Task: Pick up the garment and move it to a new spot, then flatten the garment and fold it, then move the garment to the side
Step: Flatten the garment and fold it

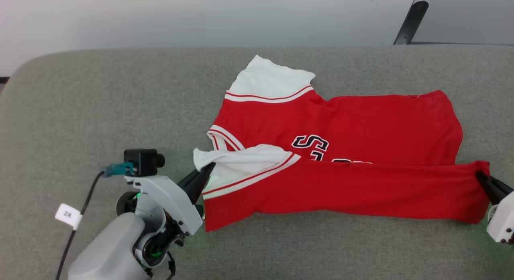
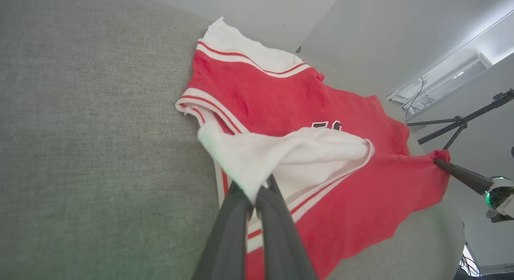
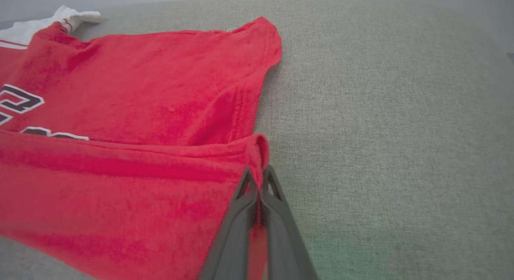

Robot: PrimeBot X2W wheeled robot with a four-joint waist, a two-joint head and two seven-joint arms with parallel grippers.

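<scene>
Your left gripper (image 1: 209,168) pinches the garment (image 1: 361,123) by its white sleeve (image 1: 241,160), your right gripper (image 1: 479,176) by a red hem corner — both clamped on cloth. The folded-over edge hides most of the black print (image 1: 310,145).

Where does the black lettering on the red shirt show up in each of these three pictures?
Head view: black lettering mid-picture, just right of centre.
Left wrist view: right of centre, peeking above the white sleeve.
Right wrist view: far left edge.
Shared landmark: the folded-over red flap half covering it.
</scene>
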